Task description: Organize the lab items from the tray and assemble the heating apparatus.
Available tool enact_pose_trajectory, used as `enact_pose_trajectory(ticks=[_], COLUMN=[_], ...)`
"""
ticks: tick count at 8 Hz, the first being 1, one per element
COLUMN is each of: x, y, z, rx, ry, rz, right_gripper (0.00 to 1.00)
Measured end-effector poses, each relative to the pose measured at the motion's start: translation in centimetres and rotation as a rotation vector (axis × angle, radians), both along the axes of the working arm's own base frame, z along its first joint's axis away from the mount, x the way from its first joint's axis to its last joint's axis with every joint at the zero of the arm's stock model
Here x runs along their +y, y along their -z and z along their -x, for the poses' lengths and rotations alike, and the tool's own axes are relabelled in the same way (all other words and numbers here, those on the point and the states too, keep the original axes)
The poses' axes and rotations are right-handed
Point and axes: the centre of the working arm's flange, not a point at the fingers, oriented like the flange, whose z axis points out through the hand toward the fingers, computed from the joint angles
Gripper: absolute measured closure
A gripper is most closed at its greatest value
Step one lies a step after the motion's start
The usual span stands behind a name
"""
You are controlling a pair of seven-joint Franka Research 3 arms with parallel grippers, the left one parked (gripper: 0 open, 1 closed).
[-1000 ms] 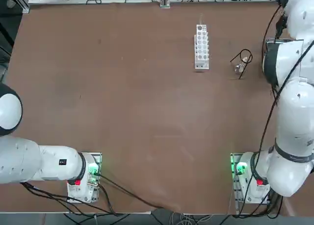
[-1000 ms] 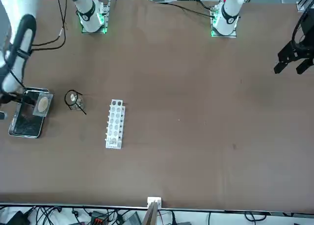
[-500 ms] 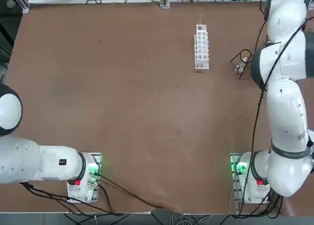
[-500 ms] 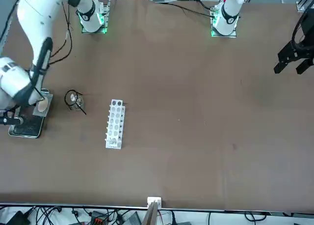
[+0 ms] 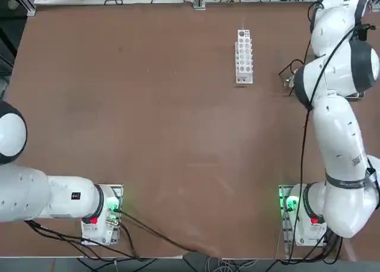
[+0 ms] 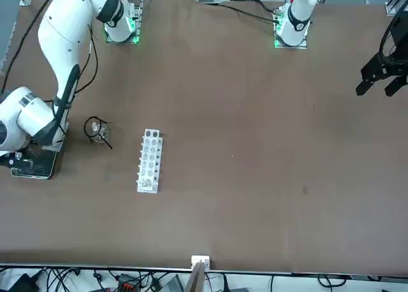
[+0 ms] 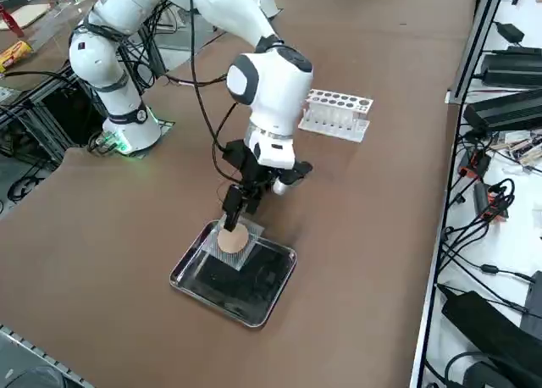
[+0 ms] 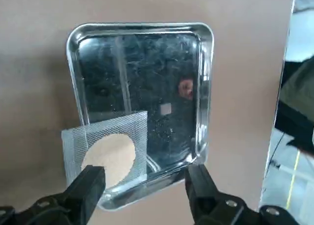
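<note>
tray (image 8: 206, 87): you've got the shiny metal tray flat on the table (image 5: 148, 117), out at the robot's right edge. Also in the side view (image 7: 190, 282) and the front view (image 6: 30, 171), where the arm half covers it. Hidden under the arm in the top view.
in tray: mesh (image 8: 105, 151) only clearly readable item. It sits at one corner, tilted, one edge riding up on the tray rim and poking past it. Side view (image 7: 233, 240) shows the same: tan round centre up, at the tray end nearer the gripper. Rest of the floor is dark and reflective; faint clear streaks there, can't tell you whether they're tubes or reflections.
gripper (image 8: 144, 183): right one, fingers spread wide, nothing between them. It hangs just over the mesh end of the tray, pointing down. One fingertip sits in front of the mesh, the other in front of the tray rim; contact you can't judge. In the side view (image 7: 237, 206) it's right above the mesh.
stand (image 6: 95, 127): dark wire stand on the table between tray and rack, outside the tray. Seen from above at (image 5: 292, 73), partly behind the arm.
burner (image 6: 97, 132): small clear glass piece under the stand's ring, on the table.
rack (image 5: 244, 55): white, many holes, lying well apart from the tray, past the stand. Also at (image 6: 150, 160) and (image 7: 337, 113). Holes look empty from above; a thin clear rod may rise at its far end, can't confirm.
</note>
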Motion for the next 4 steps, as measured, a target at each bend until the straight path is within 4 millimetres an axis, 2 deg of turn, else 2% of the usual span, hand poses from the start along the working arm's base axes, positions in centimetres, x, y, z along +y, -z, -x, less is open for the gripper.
enact_pose_trajectory(ticks=[4], x=[3.0], y=[4.3], z=[-1.0], rx=[-0.039], ry=[0.137], rz=[0.054], right_gripper=[0.01])
